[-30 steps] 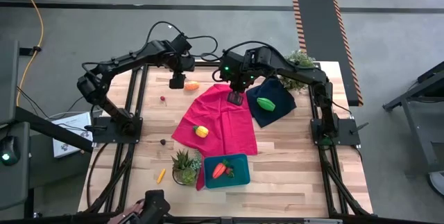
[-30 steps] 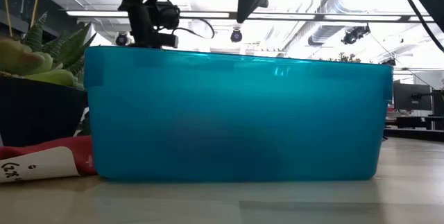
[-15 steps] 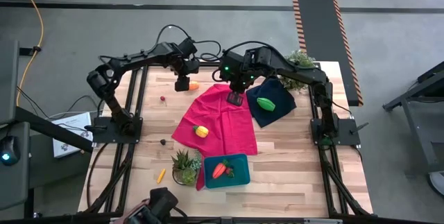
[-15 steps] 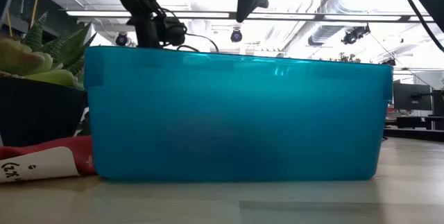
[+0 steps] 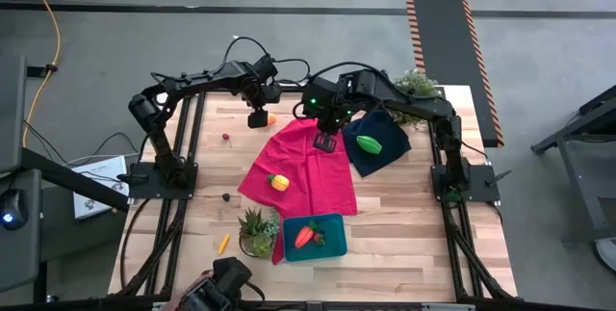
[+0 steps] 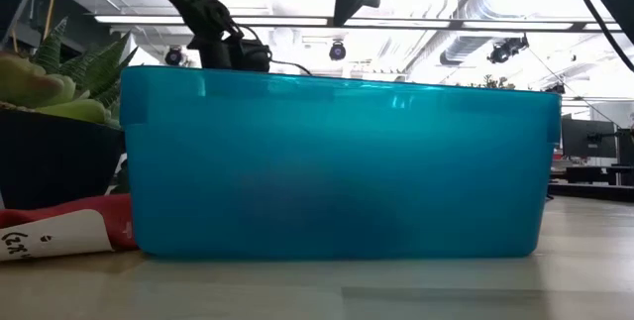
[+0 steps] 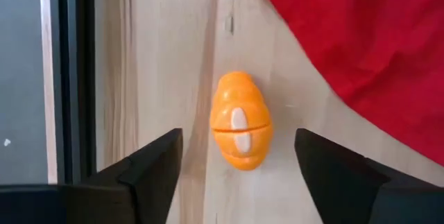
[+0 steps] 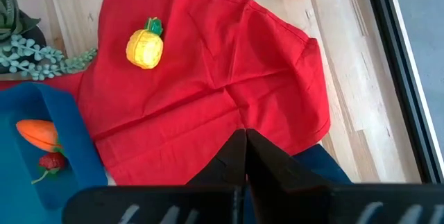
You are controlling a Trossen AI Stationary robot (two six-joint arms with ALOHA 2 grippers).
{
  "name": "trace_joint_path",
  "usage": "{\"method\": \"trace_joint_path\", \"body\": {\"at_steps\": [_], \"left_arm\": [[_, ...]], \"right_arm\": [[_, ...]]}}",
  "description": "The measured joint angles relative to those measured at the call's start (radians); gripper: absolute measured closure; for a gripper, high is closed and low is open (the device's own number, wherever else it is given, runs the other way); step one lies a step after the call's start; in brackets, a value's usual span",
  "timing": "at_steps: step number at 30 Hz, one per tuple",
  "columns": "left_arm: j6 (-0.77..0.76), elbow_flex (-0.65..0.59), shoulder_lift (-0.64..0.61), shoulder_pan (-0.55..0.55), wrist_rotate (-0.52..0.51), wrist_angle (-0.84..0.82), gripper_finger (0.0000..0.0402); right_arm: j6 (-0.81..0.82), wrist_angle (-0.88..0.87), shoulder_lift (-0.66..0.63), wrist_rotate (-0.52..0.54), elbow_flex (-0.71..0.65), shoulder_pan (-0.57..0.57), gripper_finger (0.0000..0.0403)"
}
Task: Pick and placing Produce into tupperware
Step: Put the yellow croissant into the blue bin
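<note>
The left gripper (image 5: pixel 258 117) hangs at the upper middle of the high view, fingers spread wide and holding nothing, right over the orange piece (image 7: pixel 240 120). In the left wrist view that piece lies on bare wood between the two open fingers (image 7: pixel 149 165), touching neither, its long axis running up the frame along the fingers, so a straight drop and squeeze across its narrow width looks like the move. The red cloth (image 5: pixel 303 167) begins just beside it. The right gripper (image 5: pixel 325 141), fingers pressed together and empty, hovers over that cloth, farther from the piece. The tupperware (image 5: pixel 327 248) sits at lower centre and holds a carrot (image 5: pixel 304 237) with a small red item beside it.
</note>
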Motion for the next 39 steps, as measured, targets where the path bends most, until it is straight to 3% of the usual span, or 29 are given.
{"method": "trace_joint_path", "body": {"at_steps": [7,15,27,34,39], "left_arm": [[-0.001,0.0,0.042,0.0,-0.039,0.001,0.01],[-0.001,-0.003,0.048,0.006,-0.04,0.02,0.0105],[-0.052,-0.005,0.055,0.093,0.032,0.017,0.0102],[-0.048,-0.005,0.057,0.085,0.104,0.021,0.0103],[-0.026,-0.004,0.081,0.065,0.071,0.036,0.0103]], "right_arm": [[0.014,0.001,0.0,-0.001,0.0,0.002,0.0403],[0.021,0.001,0.0,-0.001,0.0,0.002,0.0403],[0.021,0.002,0.0,-0.001,0.0,0.002,0.0403],[0.019,0.015,0.0,-0.001,0.0,0.002,0.0403],[0.014,0.017,0.0,0.0,0.0,0.002,0.0403]]}}
